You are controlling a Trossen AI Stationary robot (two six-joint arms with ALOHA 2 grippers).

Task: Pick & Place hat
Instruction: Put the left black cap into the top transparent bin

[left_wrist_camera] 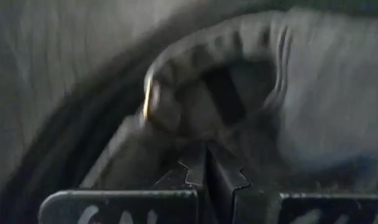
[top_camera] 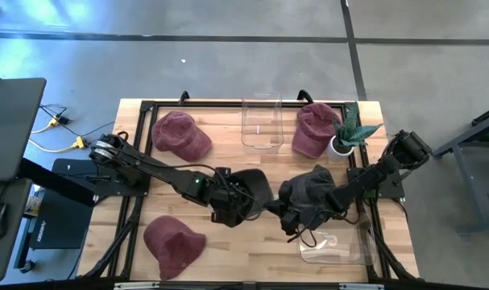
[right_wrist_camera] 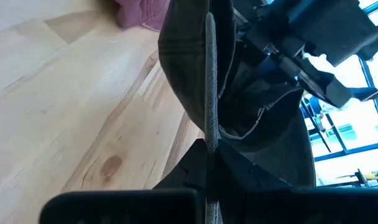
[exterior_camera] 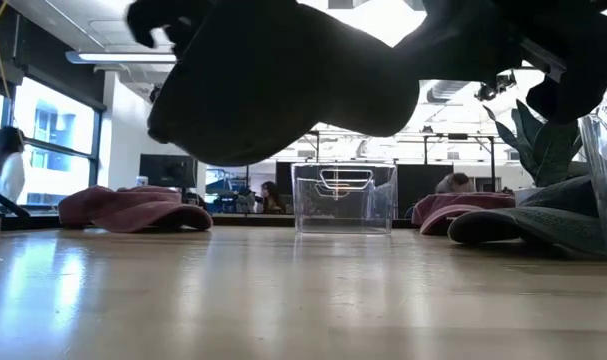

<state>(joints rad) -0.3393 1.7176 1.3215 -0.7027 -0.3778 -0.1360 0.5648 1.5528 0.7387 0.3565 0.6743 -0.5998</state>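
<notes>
A dark hat (top_camera: pixel 254 190) hangs above the table's middle, lifted clear in the low view (exterior_camera: pixel 283 80). My left gripper (top_camera: pixel 229 211) comes from the left and is shut on it. My right gripper (top_camera: pixel 286 214) comes from the right and is shut on its other side. A second dark grey hat (top_camera: pixel 312 187) lies crown up on the table beside the right arm (exterior_camera: pixel 543 225). Three maroon hats rest on the table: far left (top_camera: pixel 180 134), far right (top_camera: pixel 312 129), near left (top_camera: pixel 173 244). My left gripper pinches the dark hat between its two fingers at the back, just below the strap opening (left_wrist_camera: pixel 198 134), beside the brass buckle (left_wrist_camera: pixel 147 102). The hat fills the view beyond the fingers. My right gripper pinches a thin stitched edge (right_wrist_camera: pixel 208 118) of the hat between its two fingers, and the edge runs along the fingers. The fingers come nearly level from the table's right side. The hat hangs clear of the wooden table.
A clear box (top_camera: pixel 262 122) stands at the far middle and another clear box (top_camera: pixel 337 246) at the near right. A potted plant (top_camera: pixel 346 134) stands at the far right. Bare wood (top_camera: pixel 252 250) shows near the front edge, between the near-left hat and the near-right box.
</notes>
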